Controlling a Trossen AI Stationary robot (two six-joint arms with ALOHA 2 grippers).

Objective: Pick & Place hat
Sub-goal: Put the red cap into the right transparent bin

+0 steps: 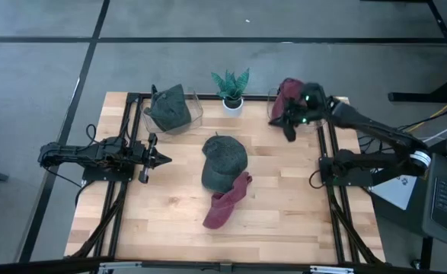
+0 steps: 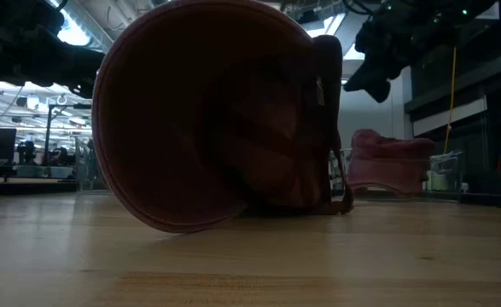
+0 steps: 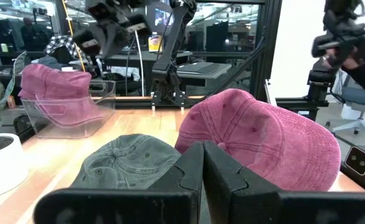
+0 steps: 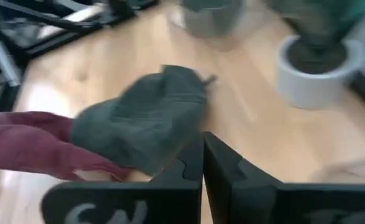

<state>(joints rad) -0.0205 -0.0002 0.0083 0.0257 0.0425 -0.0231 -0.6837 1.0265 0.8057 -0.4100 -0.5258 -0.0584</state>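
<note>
While left gripper [image 1: 162,159] waits at table's left edge, fingers pressed together, empty, green hat [image 1: 170,107] already sits in left clear bin [image 1: 196,111].

Table centre: second green hat [image 1: 224,159] and red hat [image 1: 227,200] lie touching on bare wood, not yet binned.

Right rear: another red hat [image 1: 285,94] in right bin; right gripper [image 1: 289,132] hovers beside it, closed, holding nothing.

Judged roughly half done, two hats left.
</note>
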